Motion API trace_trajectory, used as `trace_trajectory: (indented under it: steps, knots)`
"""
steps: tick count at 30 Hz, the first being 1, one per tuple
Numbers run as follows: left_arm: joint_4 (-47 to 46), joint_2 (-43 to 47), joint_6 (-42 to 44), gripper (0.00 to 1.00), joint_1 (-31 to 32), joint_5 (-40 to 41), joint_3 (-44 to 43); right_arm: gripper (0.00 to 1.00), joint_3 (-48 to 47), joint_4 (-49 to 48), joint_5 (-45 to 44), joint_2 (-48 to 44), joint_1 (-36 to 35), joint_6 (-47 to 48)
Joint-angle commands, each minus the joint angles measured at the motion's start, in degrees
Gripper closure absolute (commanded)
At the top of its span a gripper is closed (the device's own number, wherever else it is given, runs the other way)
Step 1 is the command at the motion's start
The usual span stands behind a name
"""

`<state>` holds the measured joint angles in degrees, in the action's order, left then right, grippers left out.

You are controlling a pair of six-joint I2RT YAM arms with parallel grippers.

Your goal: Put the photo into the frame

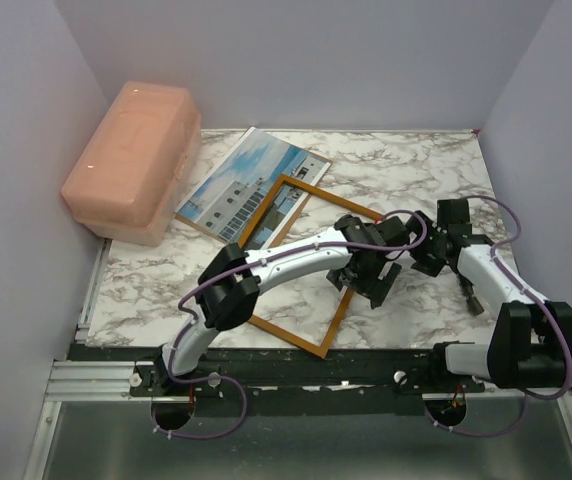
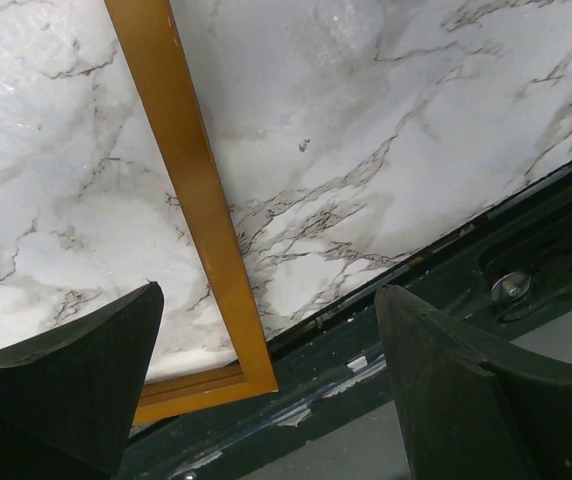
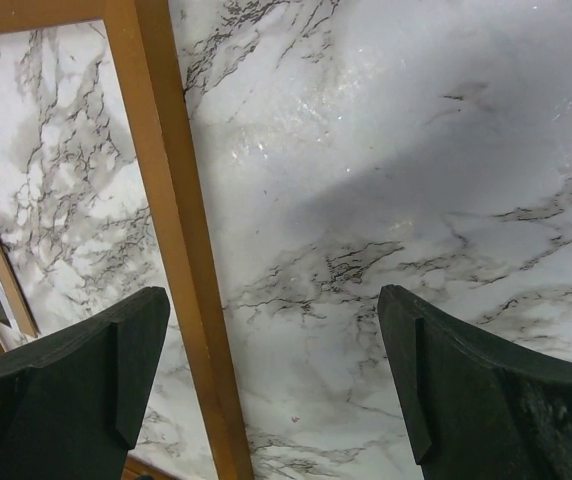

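The orange-brown frame lies flat on the marble table, empty. Its far left corner overlaps the photo, a print of a white building and blue sky lying next to the pink box. My left arm reaches across the frame. My left gripper hangs open over the frame's right rail. In the left wrist view, the frame's rail and near corner lie below the open left gripper, untouched. My right gripper hovers open just right of the frame. In the right wrist view, the rail passes beside its left finger.
A pink plastic box stands at the back left against the wall. Grey walls close in the table on three sides. The dark mounting rail runs along the near table edge, close to the frame's near corner.
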<state>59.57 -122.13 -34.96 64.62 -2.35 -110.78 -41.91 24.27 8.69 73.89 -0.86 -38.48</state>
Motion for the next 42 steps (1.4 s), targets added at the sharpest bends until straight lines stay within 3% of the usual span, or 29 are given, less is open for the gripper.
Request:
trace_trajectory:
  steps: [1, 6, 12, 17, 21, 24, 27, 31, 35, 42]
  knots:
    - [7.24, -3.71, 0.83, 0.11, -2.41, -4.38, -4.26, 0.06, 0.74, 1.59, 4.45, 1.58, 3.20, 2.75]
    - [7.55, -8.00, 0.90, 0.18, -5.52, -11.18, -7.19, 0.06, 0.35, 1.13, 5.72, 3.13, 4.75, 3.50]
    - [16.76, -19.36, 2.50, 0.18, -6.59, -13.47, -23.48, 0.06, -1.14, 1.89, 6.70, 4.23, 6.26, 4.49]
    - [16.85, -21.60, 1.33, 0.23, -7.99, -16.76, -24.50, 0.06, -1.68, 2.56, 6.16, 4.07, 7.19, 5.43]
    - [18.61, -25.25, 0.70, 0.40, -8.51, -19.63, -27.79, 0.06, -2.20, 2.87, 6.61, 4.67, 7.94, 6.07]
    - [21.82, -28.61, 0.62, 0.47, -8.61, -20.16, -32.13, 0.06, -2.30, 2.97, 6.82, 5.03, 8.17, 6.42]
    - [21.50, -27.98, 0.39, 0.59, -8.72, -19.82, -31.05, 0.06, -2.05, 2.89, 7.45, 5.14, 8.20, 6.43]
    - [17.62, -24.53, 0.20, 0.86, -9.20, -20.15, -25.60, 0.06, -1.36, 2.56, 9.43, 4.87, 8.21, 6.55]
    - [14.11, -19.89, 0.42, 1.00, -9.25, -18.85, -20.79, 0.06, -0.09, 2.03, 12.23, 4.28, 8.17, 6.82]
    - [4.89, -7.53, 0.53, 1.00, -9.16, -17.05, -8.34, 0.06, 2.73, -1.88, 23.88, 1.54, 8.16, 7.22]
